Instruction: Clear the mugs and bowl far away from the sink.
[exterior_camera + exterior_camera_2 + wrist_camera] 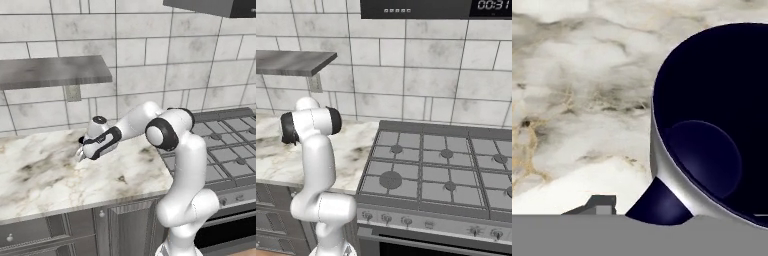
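A mug [712,130] with a dark navy inside and a glossy grey wall stands on the marble counter [577,100], seen from close above in the hand view. One dark fingertip [602,204] shows just left of the mug's wall, a little apart from it; the other is hidden. In the left base view my gripper [80,152] reaches down to the left, low over the counter [40,175]. The bowl and the sink are out of view.
A grey wall shelf [50,70] hangs above the counter's back. A gas stove [441,165] with dark grates adjoins the counter on the right. Tiled wall runs behind. The counter's front edge [75,210] lies near the arm's base.
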Controlling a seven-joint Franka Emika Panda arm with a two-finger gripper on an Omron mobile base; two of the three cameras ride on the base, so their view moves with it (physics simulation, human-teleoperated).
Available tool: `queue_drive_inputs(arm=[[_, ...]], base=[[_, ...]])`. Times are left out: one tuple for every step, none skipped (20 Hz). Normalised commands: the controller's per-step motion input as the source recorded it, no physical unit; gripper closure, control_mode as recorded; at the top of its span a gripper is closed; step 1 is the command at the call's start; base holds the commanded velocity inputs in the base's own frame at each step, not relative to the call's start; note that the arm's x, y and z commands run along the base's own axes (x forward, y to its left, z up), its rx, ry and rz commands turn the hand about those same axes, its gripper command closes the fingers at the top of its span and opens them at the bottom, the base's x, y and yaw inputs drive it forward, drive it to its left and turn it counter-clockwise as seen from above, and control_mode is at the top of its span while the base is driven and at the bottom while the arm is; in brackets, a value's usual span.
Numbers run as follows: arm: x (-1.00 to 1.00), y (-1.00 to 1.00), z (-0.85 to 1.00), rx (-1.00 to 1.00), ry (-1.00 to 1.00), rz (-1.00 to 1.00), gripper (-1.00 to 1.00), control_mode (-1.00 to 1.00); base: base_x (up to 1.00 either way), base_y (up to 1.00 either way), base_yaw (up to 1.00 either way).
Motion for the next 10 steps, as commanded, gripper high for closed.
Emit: queue_drive_inputs(arm=[[0.0,0.0,0.0,0.0,0.0,0.0,-1.0,-1.0],[0.0,0.0,0.0,0.0,-0.01,0.0,-1.0,-1.0],[0.0,0.0,0.0,0.0,-0.03,0.0,-1.0,-1.0],[0.0,0.0,0.0,0.0,-0.05,0.0,-1.0,-1.0],[0.0,0.0,0.0,0.0,-0.05,0.0,-1.0,-1.0],[0.0,0.0,0.0,0.0,-0.04,0.0,-1.0,-1.0],[0.0,0.0,0.0,0.0,-0.03,0.0,-1.0,-1.0],[0.0,0.0,0.0,0.0,-0.02,0.0,-1.0,-1.0],[0.0,0.0,0.01,0.0,-0.01,-0.02,-1.0,-1.0],[0.0,0.0,0.06,0.0,0.0,-0.02,-1.0,-1.0]], base=[[0.0,0.0,0.0],[0.0,0.0,0.0],[0.0,0.0,0.0],[0.0,0.0,0.0],[0.0,0.0,0.0],[0.0,0.0,0.0],[0.0,0.0,0.0],[0.0,0.0,0.0],[0.0,0.0,0.0],[0.0,0.0,0.0]])
